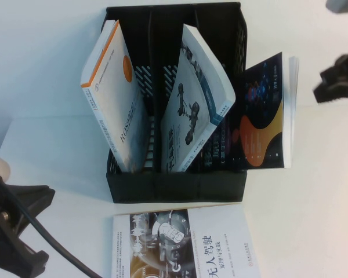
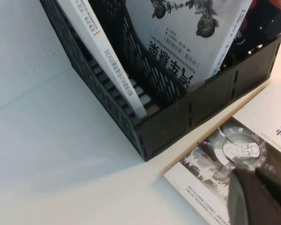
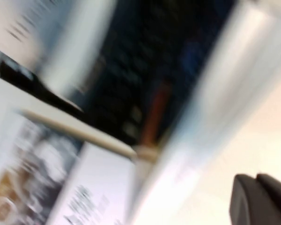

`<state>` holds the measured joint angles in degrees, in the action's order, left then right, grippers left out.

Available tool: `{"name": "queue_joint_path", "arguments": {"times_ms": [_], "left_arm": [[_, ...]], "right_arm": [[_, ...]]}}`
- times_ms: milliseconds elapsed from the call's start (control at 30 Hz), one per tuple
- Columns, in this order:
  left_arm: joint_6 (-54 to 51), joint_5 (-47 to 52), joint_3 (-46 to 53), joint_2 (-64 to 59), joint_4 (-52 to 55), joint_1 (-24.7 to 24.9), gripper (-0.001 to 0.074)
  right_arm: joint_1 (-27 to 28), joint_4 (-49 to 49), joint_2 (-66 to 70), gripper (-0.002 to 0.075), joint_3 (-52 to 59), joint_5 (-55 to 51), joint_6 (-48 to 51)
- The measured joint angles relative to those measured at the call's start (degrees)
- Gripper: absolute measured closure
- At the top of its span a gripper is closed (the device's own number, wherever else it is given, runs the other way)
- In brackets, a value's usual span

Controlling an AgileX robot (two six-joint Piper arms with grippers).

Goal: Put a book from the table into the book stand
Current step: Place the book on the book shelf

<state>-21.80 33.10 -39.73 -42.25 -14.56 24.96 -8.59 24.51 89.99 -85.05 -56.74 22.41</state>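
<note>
The book (image 1: 261, 119), with its dark cover and orange swirl, stands upright at the right end of the black book stand (image 1: 174, 188). Most of it shows beyond the stand's right wall, and I cannot tell whether its lower edge sits inside the right compartment. In the right wrist view the book (image 3: 145, 70) is a dark blur. My right gripper (image 1: 336, 78) hangs to the right of the book, apart from it, shut and empty (image 3: 255, 180). My left gripper (image 1: 40, 200) is at the near left, shut (image 2: 253, 176), to the left of a white book lying on the table (image 1: 313, 208).
A white book with an orange edge (image 1: 113, 92) leans in the left compartment. A white book with a grey photo (image 1: 194, 101) leans in the middle one. Another white-covered book (image 1: 185, 243) lies flat in front of the stand. A black cable (image 1: 52, 243) runs from the left arm.
</note>
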Motion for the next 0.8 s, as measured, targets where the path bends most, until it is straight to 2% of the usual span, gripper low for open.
{"name": "queue_joint_path", "arguments": {"times_ms": [133, 300, 400, 633, 800], "left_arm": [[0.0, -0.08, 0.0, 0.0, -0.24, 0.0, 0.0738], [0.0, -0.08, 0.0, 0.0, -0.36, 0.0, 0.0738], [0.0, -0.08, 0.0, 0.0, -0.46, 0.0, 0.0738], [0.0, -0.08, 0.0, 0.0, -0.46, 0.0, 0.0738], [0.0, -0.08, 0.0, 0.0, -0.46, 0.0, 0.0738]], "right_arm": [[0.0, -5.24, 0.0, 0.0718, 2.47, -2.17, -4.06], [-0.6, -3.6, 2.42, 0.0719, 5.63, -0.22, -4.66], [-2.98, -0.15, 4.33, 0.0719, 6.13, 4.45, -3.64], [-12.67, 4.86, 5.42, 0.072, 4.83, 19.91, 0.14], [-14.05, 5.22, 7.3, 0.072, 3.02, 25.76, 0.34]]}}
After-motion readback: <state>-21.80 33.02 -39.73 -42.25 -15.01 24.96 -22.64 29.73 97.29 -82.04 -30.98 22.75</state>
